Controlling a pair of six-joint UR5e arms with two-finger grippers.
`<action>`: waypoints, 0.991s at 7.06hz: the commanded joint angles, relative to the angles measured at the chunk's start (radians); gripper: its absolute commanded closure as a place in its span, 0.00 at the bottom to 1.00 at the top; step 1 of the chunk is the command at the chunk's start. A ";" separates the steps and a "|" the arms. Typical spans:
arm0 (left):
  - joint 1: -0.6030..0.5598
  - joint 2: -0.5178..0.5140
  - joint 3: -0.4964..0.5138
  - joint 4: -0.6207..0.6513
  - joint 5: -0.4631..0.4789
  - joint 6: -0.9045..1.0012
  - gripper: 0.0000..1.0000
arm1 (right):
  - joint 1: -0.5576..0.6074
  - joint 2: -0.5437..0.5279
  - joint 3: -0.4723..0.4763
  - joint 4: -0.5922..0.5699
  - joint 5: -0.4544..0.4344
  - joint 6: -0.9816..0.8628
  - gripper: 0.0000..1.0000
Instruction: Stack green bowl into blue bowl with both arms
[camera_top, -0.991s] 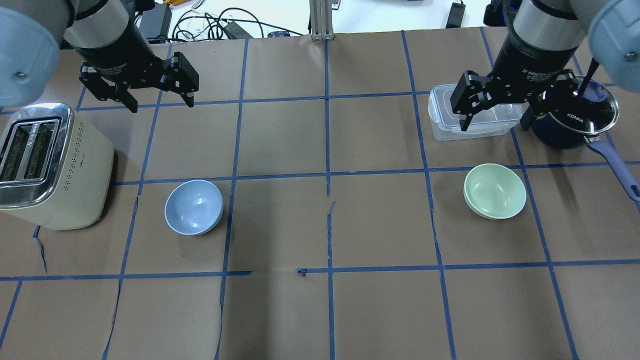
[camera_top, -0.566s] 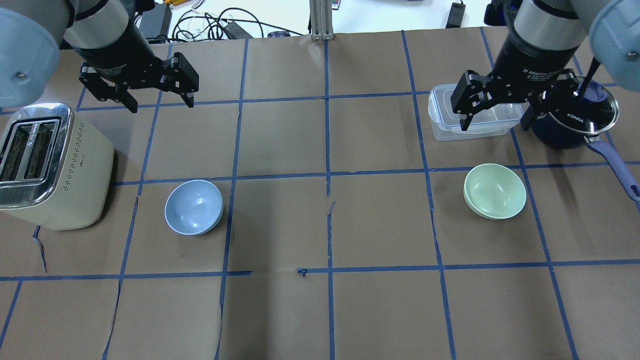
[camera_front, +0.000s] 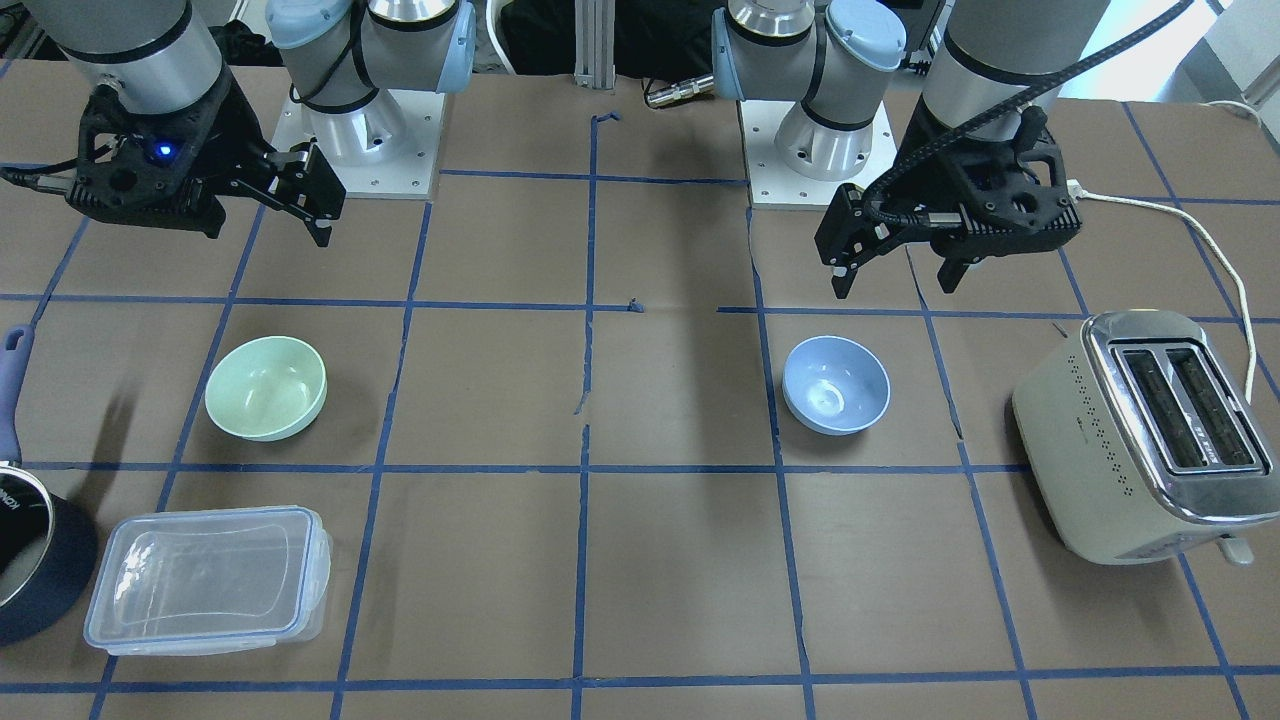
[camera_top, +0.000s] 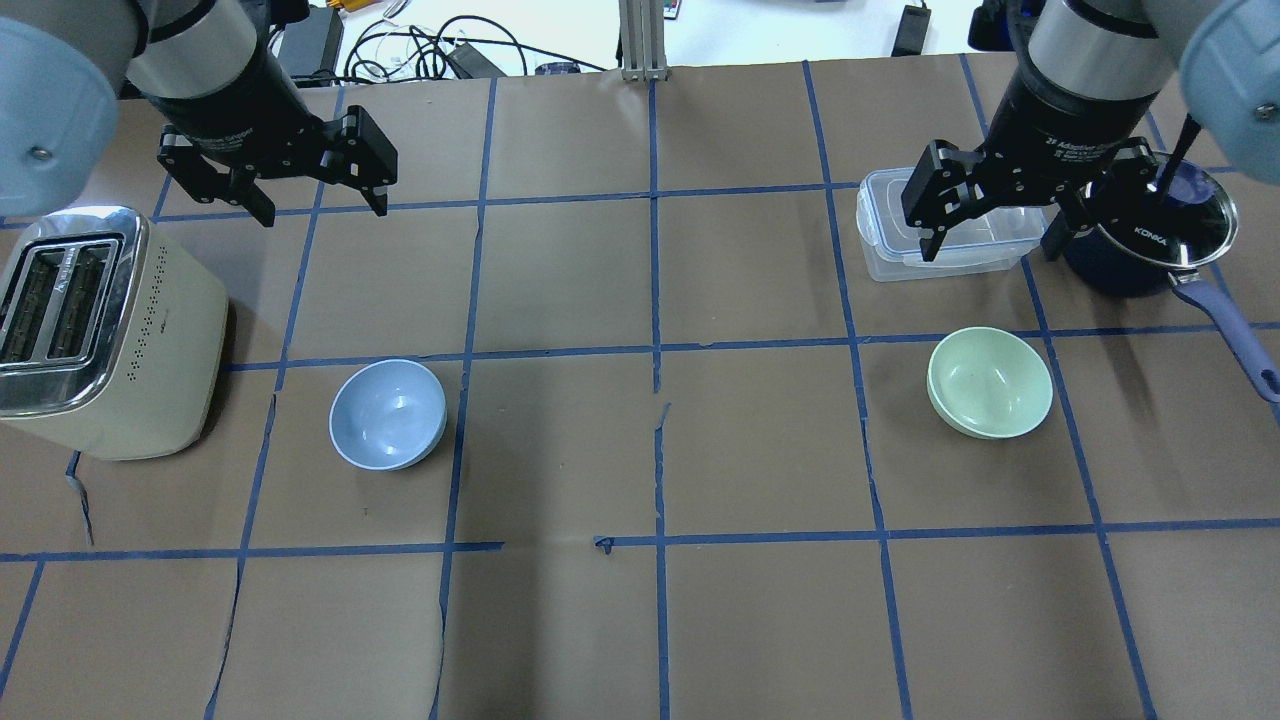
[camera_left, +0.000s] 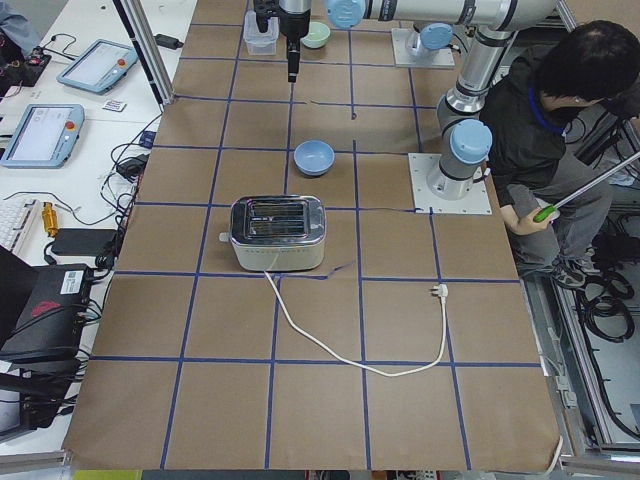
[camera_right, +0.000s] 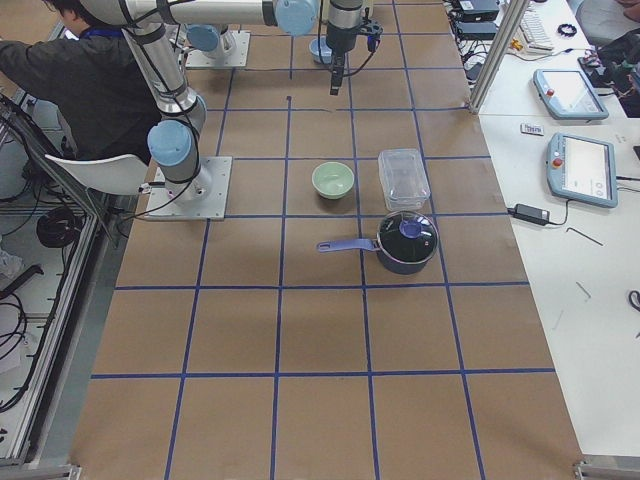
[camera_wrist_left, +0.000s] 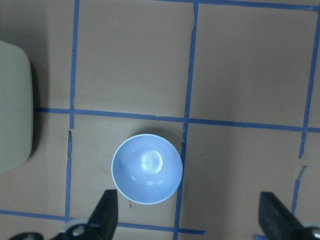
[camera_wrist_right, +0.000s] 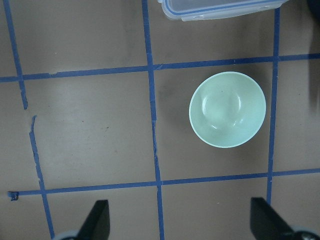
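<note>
Two small, round, glossy bowls sit upright, empty and well apart on the brown paper-covered surface (camera_top: 640, 450) with its blue tape grid. The pale periwinkle-blue bowl (camera_top: 388, 414) is left of centre in the overhead view, near the cream two-slot toaster (camera_top: 110, 330). The pale mint-green bowl (camera_top: 990, 383) is at the right, below the clear rectangular plastic container (camera_top: 885, 245) and the dark navy lidded pot (camera_top: 1150, 260).

The left gripper (camera_top: 322, 208) hangs in the upper left of that view, fingers spread wide around nothing. The right gripper (camera_top: 988, 252) hangs in the upper right, over the container, likewise spread and empty. In the left wrist view the blue bowl lies low in the frame, toward the left finger. In the right wrist view the green bowl sits right of centre at mid-height, well clear of both fingers.

The task looks to be at its very start, with neither bowl reached. The next move probably calls for the right gripper to travel toward the green bowl and descend with one finger inside the rim and one outside. The left gripper would likely do the same at the blue bowl, or steady it.

Against the overhead frames of a second ago almost nothing differs. The bowls, toaster, container and pot lie where they were, and both grippers keep the same spread, the right one shifted only slightly if at all.
</note>
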 joint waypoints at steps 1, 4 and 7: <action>0.000 0.005 -0.007 0.000 0.000 0.000 0.00 | 0.000 0.000 0.002 -0.002 0.000 0.000 0.00; 0.000 -0.005 0.000 0.000 -0.002 0.000 0.00 | 0.000 -0.003 0.002 0.000 0.000 0.000 0.00; -0.002 -0.008 -0.002 0.000 -0.003 0.000 0.00 | -0.001 -0.003 0.003 -0.002 0.000 0.000 0.00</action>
